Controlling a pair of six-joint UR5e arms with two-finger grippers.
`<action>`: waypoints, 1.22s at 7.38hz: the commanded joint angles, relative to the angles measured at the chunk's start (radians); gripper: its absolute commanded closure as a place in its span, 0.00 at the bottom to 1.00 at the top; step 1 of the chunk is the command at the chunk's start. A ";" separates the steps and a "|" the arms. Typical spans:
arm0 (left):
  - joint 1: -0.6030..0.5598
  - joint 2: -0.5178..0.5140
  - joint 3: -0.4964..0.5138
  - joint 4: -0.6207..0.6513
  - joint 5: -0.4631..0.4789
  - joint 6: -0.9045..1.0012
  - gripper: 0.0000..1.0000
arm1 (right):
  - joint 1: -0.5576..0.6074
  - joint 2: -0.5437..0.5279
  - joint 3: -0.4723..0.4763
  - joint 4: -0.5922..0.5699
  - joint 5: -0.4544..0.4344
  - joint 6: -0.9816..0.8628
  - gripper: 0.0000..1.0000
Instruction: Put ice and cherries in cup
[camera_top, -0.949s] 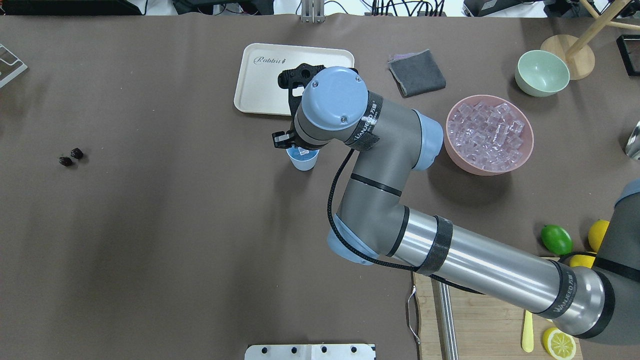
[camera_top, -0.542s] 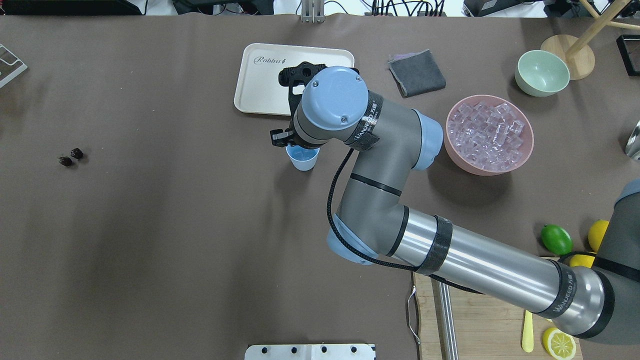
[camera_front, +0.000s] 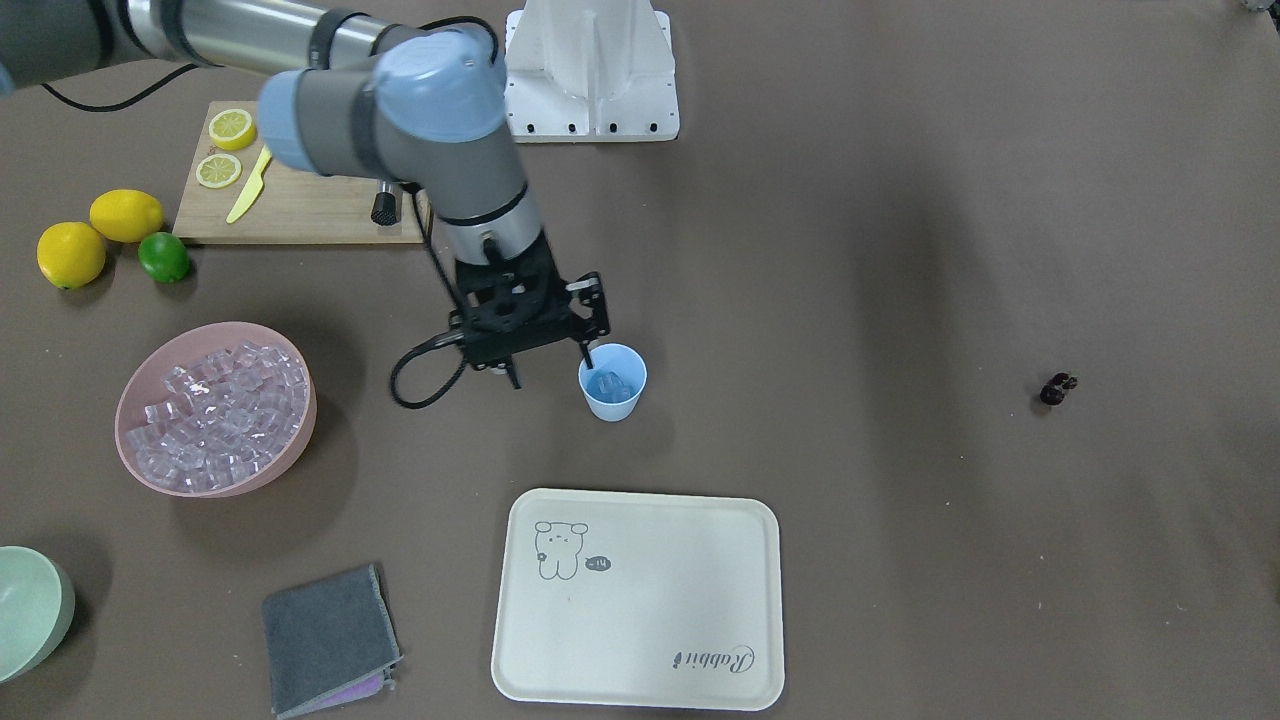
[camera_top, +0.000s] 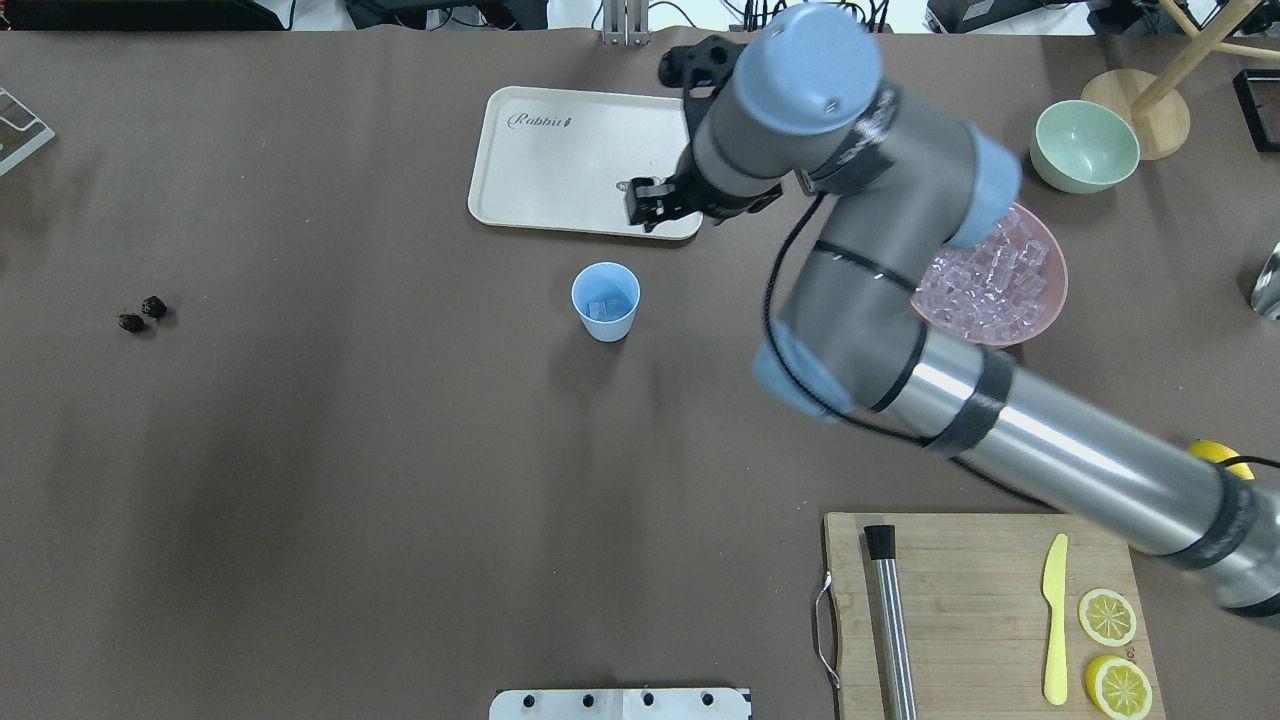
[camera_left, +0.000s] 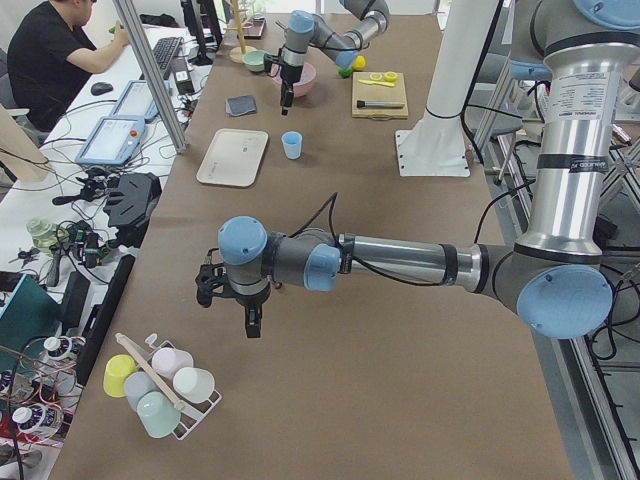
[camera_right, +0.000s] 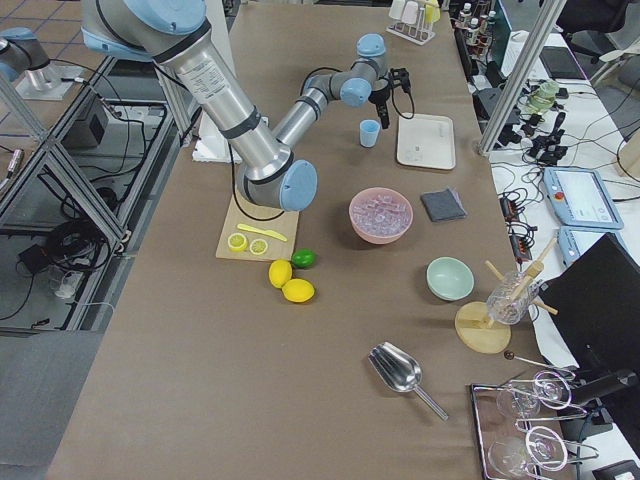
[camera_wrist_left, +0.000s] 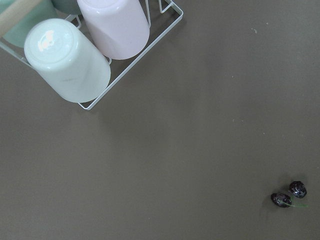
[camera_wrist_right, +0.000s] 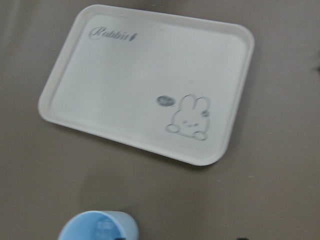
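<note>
The small light-blue tapered plastic cup (camera_top: 605, 318) is standing upright, mouth open, near the middle of the brown table (camera_top: 400, 450). It's holding what looks like one or two clear glassy ice cubes (camera_top: 603, 307) at the bottom, though they're hard to count. Many more are lying heaped in the wide pink bowl (camera_front: 290, 462). The two near-black round cherries (camera_top: 141, 314) are sitting side by side on bare table, well apart from the cup.

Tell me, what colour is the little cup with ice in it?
Light blue. The cup shows best in the overhead exterior view.
</note>
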 joint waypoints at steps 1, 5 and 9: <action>0.158 -0.018 0.011 -0.129 0.008 -0.101 0.02 | 0.359 -0.240 0.053 -0.003 0.372 -0.286 0.01; 0.352 -0.103 0.073 -0.209 0.134 -0.103 0.02 | 0.690 -0.518 0.033 -0.179 0.430 -0.956 0.01; 0.410 -0.164 0.206 -0.343 0.142 -0.196 0.03 | 0.822 -0.589 0.048 -0.262 0.399 -1.214 0.00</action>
